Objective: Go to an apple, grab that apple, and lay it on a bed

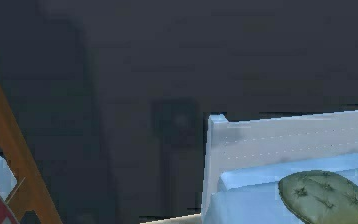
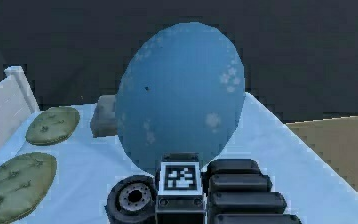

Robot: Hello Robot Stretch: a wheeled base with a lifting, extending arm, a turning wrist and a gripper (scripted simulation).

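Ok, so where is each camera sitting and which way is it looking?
Forward view: on the robot, facing ahead and slightly down at a dark wall, a white headboard at the right; nothing of the robot's body here.
Arm side view: on the robot's body, facing sideways over the bed at a big blue egg-shaped thing; the dark arm rises from the bottom edge.
Both share the white headboard and the round green cushions.
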